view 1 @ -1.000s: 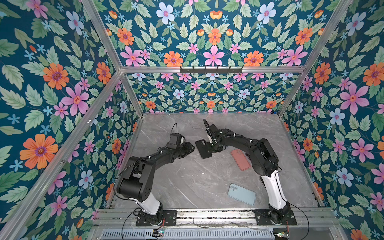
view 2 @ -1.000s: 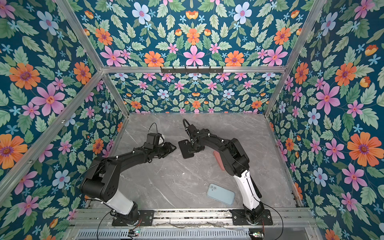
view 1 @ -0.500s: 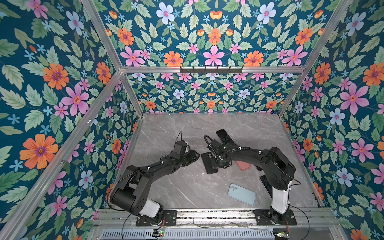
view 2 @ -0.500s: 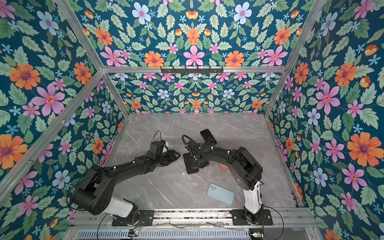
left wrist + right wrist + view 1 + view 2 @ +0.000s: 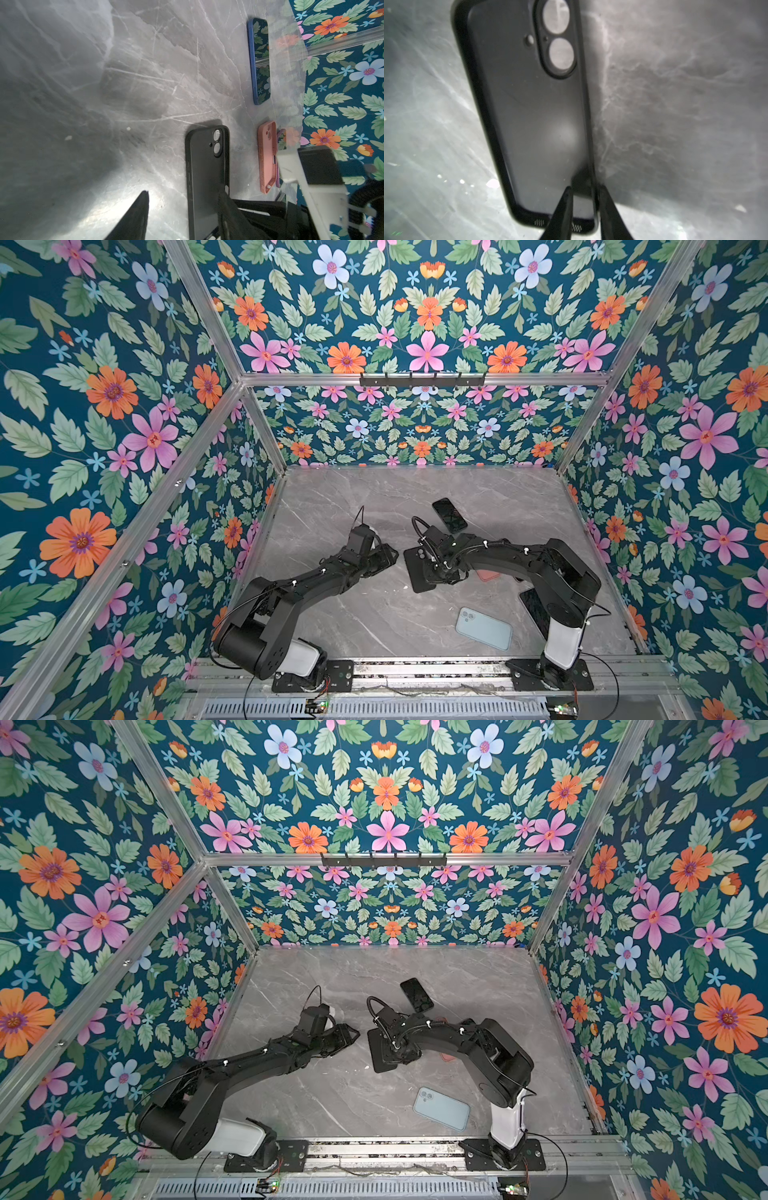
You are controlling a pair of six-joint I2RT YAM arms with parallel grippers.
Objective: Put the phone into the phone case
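The black phone case (image 5: 413,572) (image 5: 380,1052) lies open side up on the grey table, between the two arms. My right gripper (image 5: 585,188) (image 5: 434,574) straddles one long side wall of the case (image 5: 529,116) near its speaker end. Its jaws are slightly apart, with a gap between the inner finger and the wall. The left gripper (image 5: 182,192) (image 5: 390,558) hovers open just left of the case (image 5: 205,166), holding nothing. The phone (image 5: 449,515) (image 5: 417,995) (image 5: 259,62), dark screen up with a blue edge, lies behind the right wrist.
A pink case (image 5: 488,574) (image 5: 268,155) lies under the right forearm. A light blue case or phone (image 5: 484,628) lies back up near the front. Another dark phone (image 5: 534,608) is partly hidden by the right arm's base. Floral walls enclose the table.
The right arm brought the black case toward the front and set it on the table, uncovering the phone behind it. Its jaws have loosened. The left gripper followed forward and rightward.
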